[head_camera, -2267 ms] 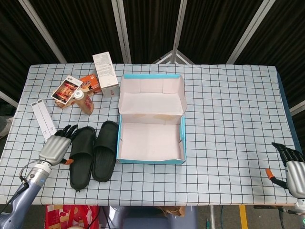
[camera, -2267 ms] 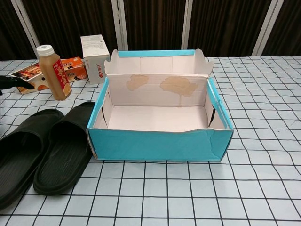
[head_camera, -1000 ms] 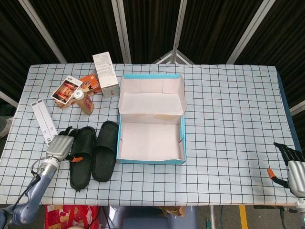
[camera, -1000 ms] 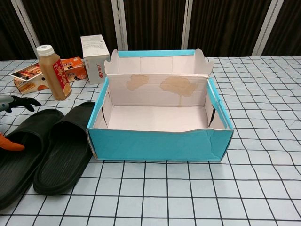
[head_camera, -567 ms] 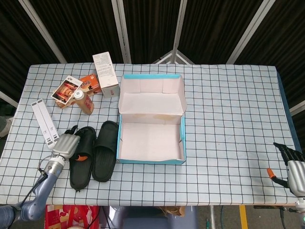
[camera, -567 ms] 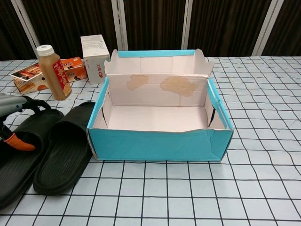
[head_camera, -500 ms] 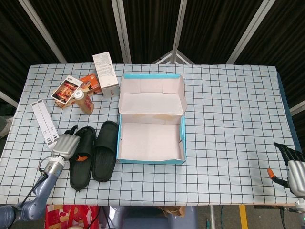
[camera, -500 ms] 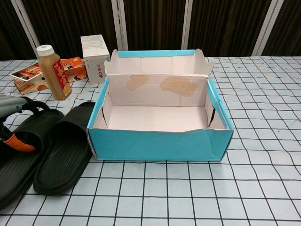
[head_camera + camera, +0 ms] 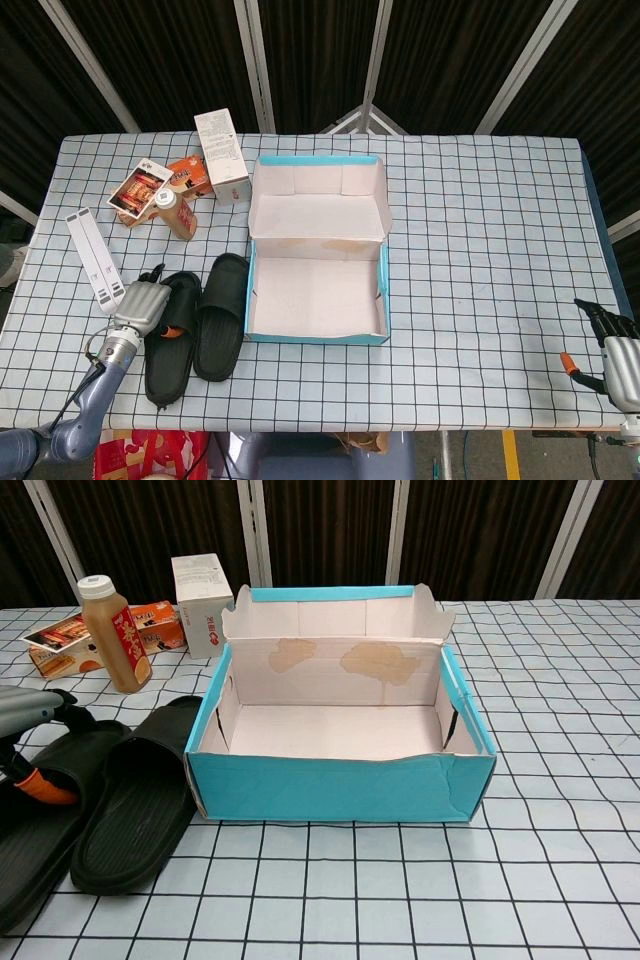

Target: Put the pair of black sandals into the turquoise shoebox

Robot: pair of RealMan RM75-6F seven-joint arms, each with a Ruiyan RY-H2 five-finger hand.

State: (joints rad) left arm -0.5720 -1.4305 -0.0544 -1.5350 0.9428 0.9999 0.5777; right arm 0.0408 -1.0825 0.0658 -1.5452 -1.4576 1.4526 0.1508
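Two black sandals lie side by side left of the turquoise shoebox [image 9: 315, 338] [image 9: 340, 790], which stands open with its lid flipped back and nothing inside. My left hand [image 9: 143, 303] [image 9: 30, 720] grips the strap of the left sandal [image 9: 163, 350] [image 9: 40, 830]: its fingers curl over the strap's outer edge, and the orange thumb tip is tucked under it. The right sandal [image 9: 220, 315] [image 9: 135, 800] lies untouched against the box's left wall. My right hand [image 9: 620, 350] hovers at the table's front right corner with fingers apart and nothing in it. It does not show in the chest view.
Behind the sandals stand a drink bottle [image 9: 178, 213] [image 9: 112, 632], a white carton [image 9: 222, 155] [image 9: 200, 605], an orange snack box [image 9: 185, 175] and a flat card pack [image 9: 140, 190]. A white strip [image 9: 93, 250] lies at the left edge. Right of the box is open checked tablecloth.
My left hand moved from beside the left sandal onto its strap and closed around it. That sandal has shifted slightly toward the front left. The right hand stayed put.
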